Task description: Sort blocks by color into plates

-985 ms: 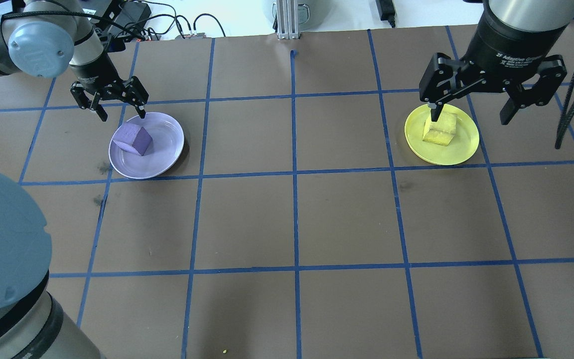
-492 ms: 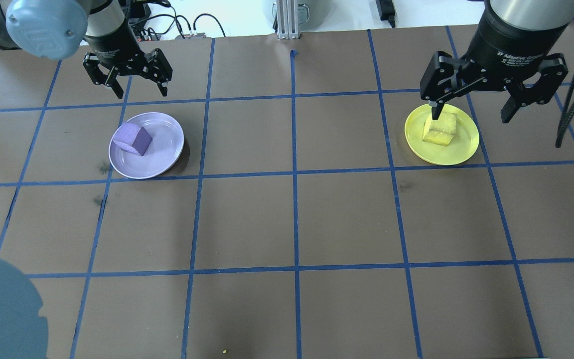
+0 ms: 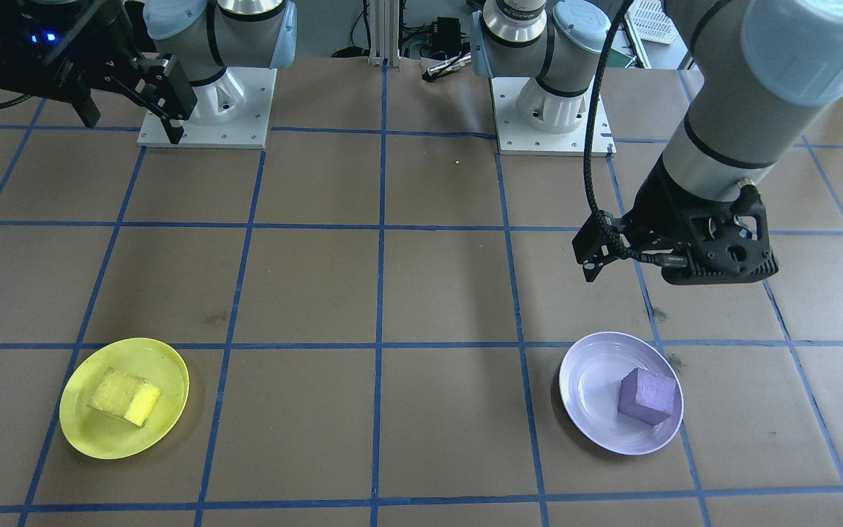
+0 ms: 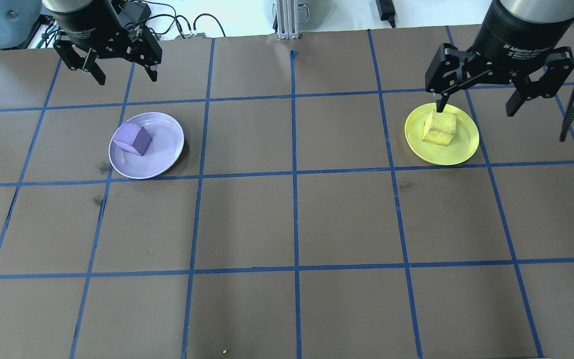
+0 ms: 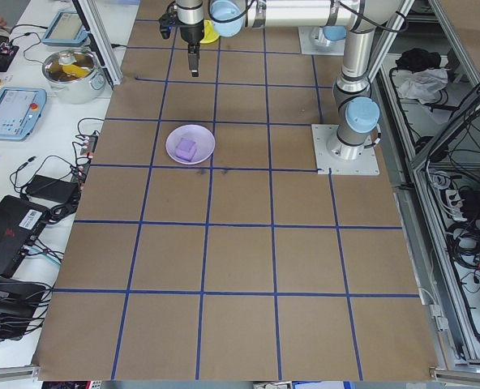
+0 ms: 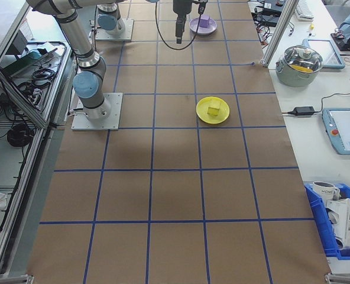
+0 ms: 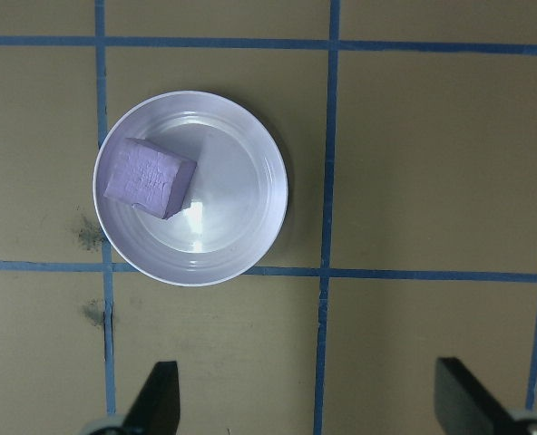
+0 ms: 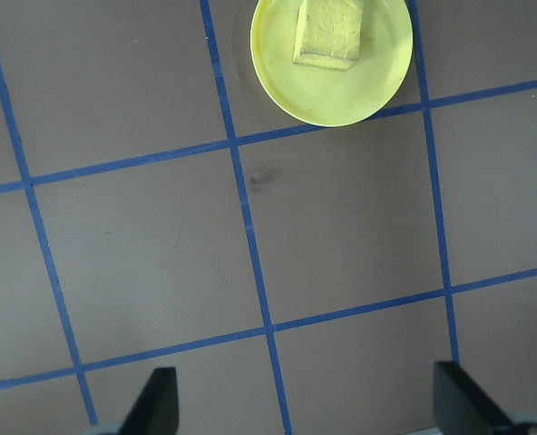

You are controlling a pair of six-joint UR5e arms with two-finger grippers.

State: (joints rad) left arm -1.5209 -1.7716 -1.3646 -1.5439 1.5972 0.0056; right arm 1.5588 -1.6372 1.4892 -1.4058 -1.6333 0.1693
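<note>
Lying aslant in matching plates – purple block [image 4: 134,138], yellow block [image 4: 440,128] – both tools [image 4: 112,64] [image 4: 497,84] released.

Bench [image 4: 247,219]: brown top with a blue tape grid.
Cooking pot [image 6: 303,61]: lidded metal, off the bench edge.
Tablet [image 6: 343,130]: beside the pot.
Blue bin [image 6: 338,220]: holds white mugs.

A purple block [image 4: 133,139] on a lavender plate [image 4: 167,149]; a yellow block [image 4: 440,128] on a yellow plate [image 4: 461,149]; blue gridlines [image 4: 294,172] on brown.
</note>
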